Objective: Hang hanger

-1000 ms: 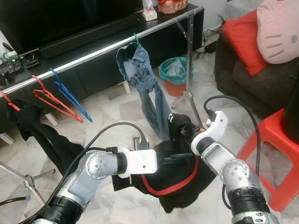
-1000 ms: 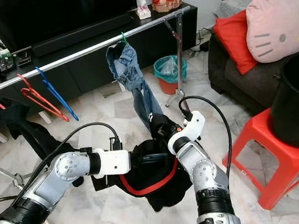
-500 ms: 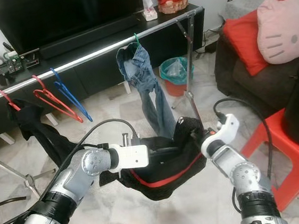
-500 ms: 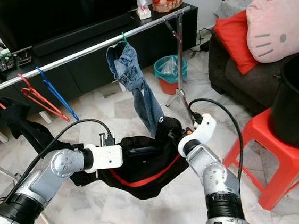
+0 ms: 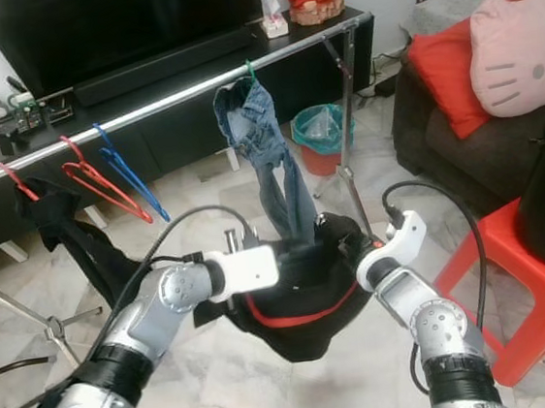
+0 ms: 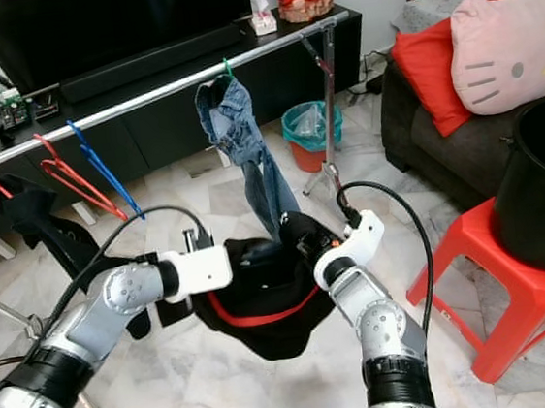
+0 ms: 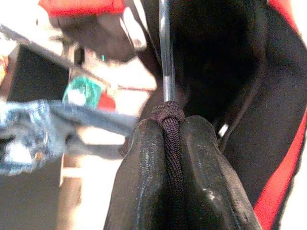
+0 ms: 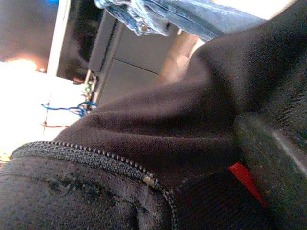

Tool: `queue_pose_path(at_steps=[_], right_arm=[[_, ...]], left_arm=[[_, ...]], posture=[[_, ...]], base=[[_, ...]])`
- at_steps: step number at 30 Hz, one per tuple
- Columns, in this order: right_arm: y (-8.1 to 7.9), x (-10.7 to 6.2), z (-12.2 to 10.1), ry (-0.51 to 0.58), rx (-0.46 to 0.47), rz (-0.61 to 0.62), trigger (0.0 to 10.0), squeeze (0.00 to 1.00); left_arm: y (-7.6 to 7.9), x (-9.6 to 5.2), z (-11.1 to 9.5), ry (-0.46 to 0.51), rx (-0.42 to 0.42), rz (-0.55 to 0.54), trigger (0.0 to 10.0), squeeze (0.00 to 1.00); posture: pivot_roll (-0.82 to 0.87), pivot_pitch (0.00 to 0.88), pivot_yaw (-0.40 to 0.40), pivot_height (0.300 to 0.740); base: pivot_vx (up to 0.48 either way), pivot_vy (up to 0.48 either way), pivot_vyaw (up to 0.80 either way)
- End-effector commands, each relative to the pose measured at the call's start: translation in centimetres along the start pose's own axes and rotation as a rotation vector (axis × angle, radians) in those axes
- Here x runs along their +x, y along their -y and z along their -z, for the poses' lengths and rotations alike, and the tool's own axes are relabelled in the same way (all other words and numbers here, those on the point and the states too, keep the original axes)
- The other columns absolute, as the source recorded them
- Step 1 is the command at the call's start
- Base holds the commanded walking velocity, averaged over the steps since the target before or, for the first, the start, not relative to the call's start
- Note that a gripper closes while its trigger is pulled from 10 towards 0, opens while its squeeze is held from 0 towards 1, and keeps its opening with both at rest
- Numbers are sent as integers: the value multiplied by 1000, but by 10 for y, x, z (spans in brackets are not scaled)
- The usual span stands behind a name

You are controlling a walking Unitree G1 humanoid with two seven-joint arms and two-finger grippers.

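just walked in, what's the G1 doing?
It holds a black garment with red trim between both arms, in front of the clothes rail. The left gripper is shut on the garment's edge; the right gripper is buried in the fabric on the other side. On the rail hang jeans, empty red and blue hangers and another black garment.

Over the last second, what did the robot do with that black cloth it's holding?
Both grippers kept their grip on the black garment. Half a second ago the left gripper and right gripper pulled apart, stretching it wide; now they have come closer again, so it sags in a pouch. The jeans, rail and empty hangers stayed put.
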State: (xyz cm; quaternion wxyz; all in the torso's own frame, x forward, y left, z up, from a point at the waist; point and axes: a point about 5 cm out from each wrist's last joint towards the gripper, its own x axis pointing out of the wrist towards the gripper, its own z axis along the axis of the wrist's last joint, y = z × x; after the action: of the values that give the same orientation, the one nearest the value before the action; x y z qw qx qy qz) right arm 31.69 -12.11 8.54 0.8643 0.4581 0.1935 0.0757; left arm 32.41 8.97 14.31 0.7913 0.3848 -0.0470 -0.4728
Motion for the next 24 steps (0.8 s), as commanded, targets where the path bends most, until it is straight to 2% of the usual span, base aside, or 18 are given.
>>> queue_pose_path(at_steps=[1, 4, 7, 9, 11, 13, 14, 17, 20, 22, 24], right_arm=[[-2, 0, 2, -5, -7, 3, 10000, 0], [2, -2, 2, -3, -11, 18, 10000, 0], [0, -2, -2, 25, 5, 7, 10000, 0], [-4, -1, -6, 38, 12, -4, 10000, 0], [-5, -1, -7, 38, 3, -8, 10000, 0], [-7, 0, -9, 41, 3, -11, 10000, 0], [-8, 0, -8, 35, -6, -14, 10000, 0], [-6, 1, -4, 25, -2, -7, 10000, 0], [-6, 1, -1, 14, -1, -8, 10000, 0], [-6, 0, 1, 9, -3, -9, 10000, 0], [-5, 1, 1, 10, -3, -7, 10000, 0]], left_arm=[[-7, -5, -5, 43, -41, -31, 10000, 0], [-11, -8, -1, 5, -6, -34, 10000, 0], [-4, -11, 8, -64, 85, 55, 10000, 0], [1, -14, 14, -103, 83, 112, 10000, 0], [3, -14, 18, -128, 106, 131, 10000, 0], [1, -14, 20, -153, 173, 101, 10000, 0], [-4, -11, 15, -114, 101, 24, 10000, 0], [-13, -8, 4, -43, -17, -59, 10000, 0], [-12, -8, -1, 9, -91, -39, 10000, 0], [-6, -9, -5, 60, -135, 10, 10000, 0], [-4, -8, -5, 68, -150, 19, 10000, 0]], posture=[[71, 31, 89, 740], [71, 31, 89, 740], [73, 32, 89, 740], [69, 33, 93, 740], [69, 33, 93, 740], [70, 34, 94, 740], [69, 34, 93, 740], [72, 35, 91, 740], [74, 37, 91, 740], [75, 36, 92, 740], [75, 36, 92, 740]], base=[[0, 0, 0], [0, 0, 0], [0, 0, 0], [0, 0, 0], [0, 0, 0], [0, 0, 0], [0, 0, 0], [0, 0, 0], [0, 0, 0], [0, 0, 0], [0, 0, 0]])
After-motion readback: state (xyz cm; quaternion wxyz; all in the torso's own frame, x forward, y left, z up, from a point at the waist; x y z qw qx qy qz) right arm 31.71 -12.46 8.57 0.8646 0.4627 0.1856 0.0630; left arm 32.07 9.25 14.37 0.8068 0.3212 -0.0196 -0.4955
